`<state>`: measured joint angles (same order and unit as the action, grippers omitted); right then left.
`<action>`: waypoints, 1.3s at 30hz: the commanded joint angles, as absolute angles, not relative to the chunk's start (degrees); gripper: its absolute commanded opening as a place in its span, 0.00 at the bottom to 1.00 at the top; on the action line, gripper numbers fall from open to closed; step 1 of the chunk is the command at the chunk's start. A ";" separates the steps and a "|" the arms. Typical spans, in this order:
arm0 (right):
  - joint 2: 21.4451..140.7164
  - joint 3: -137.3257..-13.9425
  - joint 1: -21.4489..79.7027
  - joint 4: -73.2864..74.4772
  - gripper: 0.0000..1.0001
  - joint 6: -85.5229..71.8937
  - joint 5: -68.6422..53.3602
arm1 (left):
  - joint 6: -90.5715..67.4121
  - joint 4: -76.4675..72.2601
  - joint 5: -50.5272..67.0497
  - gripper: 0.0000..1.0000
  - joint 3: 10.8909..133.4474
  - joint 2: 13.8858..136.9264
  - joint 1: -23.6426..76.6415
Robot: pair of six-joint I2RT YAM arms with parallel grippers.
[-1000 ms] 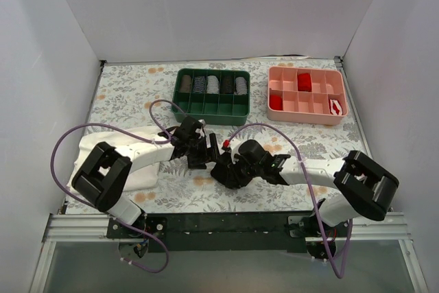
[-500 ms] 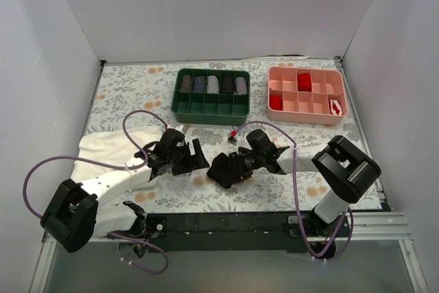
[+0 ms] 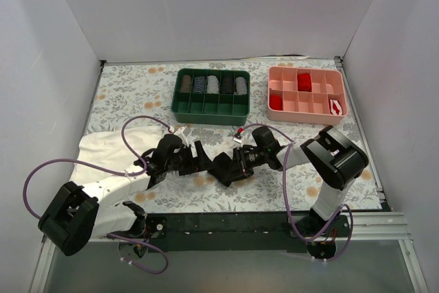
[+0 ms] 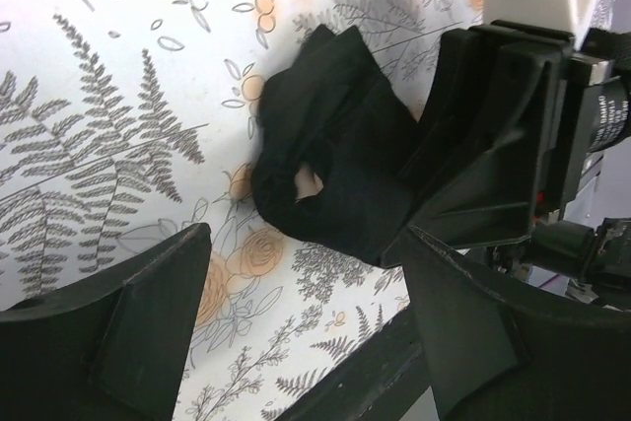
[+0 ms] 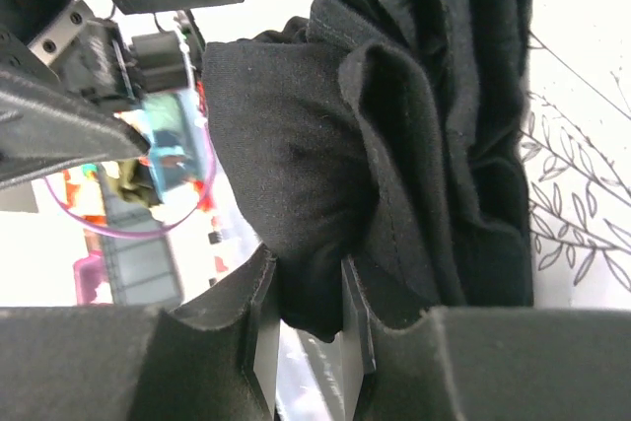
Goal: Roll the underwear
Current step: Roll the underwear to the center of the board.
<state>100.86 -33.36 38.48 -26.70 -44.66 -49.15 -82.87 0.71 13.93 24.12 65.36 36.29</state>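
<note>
Two fingers of the right gripper point(image 5: 308, 288) pinch a fold of the bunched black underwear point(image 5: 394, 125), which lies just ahead of the spread fingertips of the left gripper point(image 4: 306, 244).

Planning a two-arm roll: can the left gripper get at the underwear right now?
Probably yes. The left gripper is open and aimed straight at the underwear, with nothing in between. The right gripper pinches the opposite side, leaving the near edge free.
</note>
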 commanded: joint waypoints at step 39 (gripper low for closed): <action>84.83 -39.11 41.57 3.50 0.62 -26.82 -22.36 | -83.41 2.89 13.01 0.30 30.40 84.28 38.14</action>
<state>91.35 -37.06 40.69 -10.33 -36.34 -35.11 -86.56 -4.47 14.55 29.78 82.00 38.41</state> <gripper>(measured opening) 0.598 0.305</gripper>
